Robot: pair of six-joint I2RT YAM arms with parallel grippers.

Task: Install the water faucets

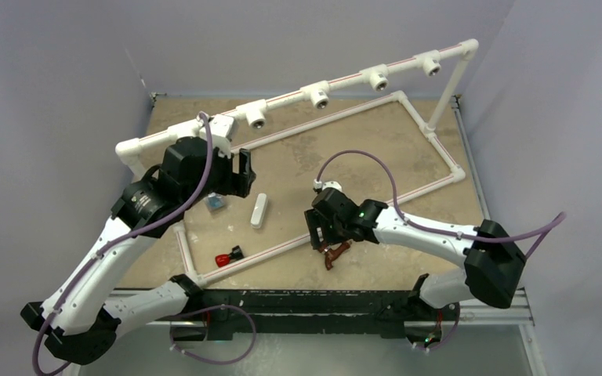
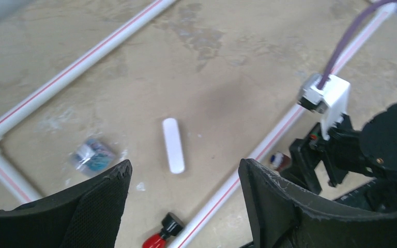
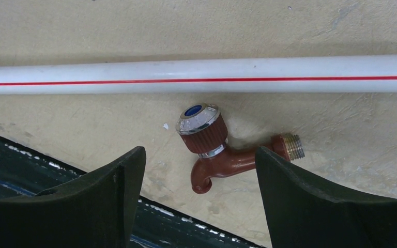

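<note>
A reddish-brown water faucet (image 3: pixel 222 157) lies on the tabletop near the front edge, just on the near side of a white floor pipe (image 3: pixel 196 75). Its knob has a blue cap, its brass threaded stem points right and its spout points toward the table edge. My right gripper (image 3: pixel 200 150) hovers over it, open, with a finger on each side and neither one touching. From above, the faucet (image 1: pixel 335 254) pokes out under the right gripper (image 1: pixel 323 235). The left gripper (image 1: pixel 231 182) hangs open and empty over the table's left half; its view also catches the faucet's knob (image 2: pixel 278 160).
Inside the pipe frame lie a white oblong block (image 1: pixel 259 210), a small blue packet (image 1: pixel 215 202) and a red and black piece (image 1: pixel 227 257) against the front pipe. A raised white pipe with several tee fittings (image 1: pixel 319 95) runs across the back. The black table rail (image 1: pixel 321 301) borders the front.
</note>
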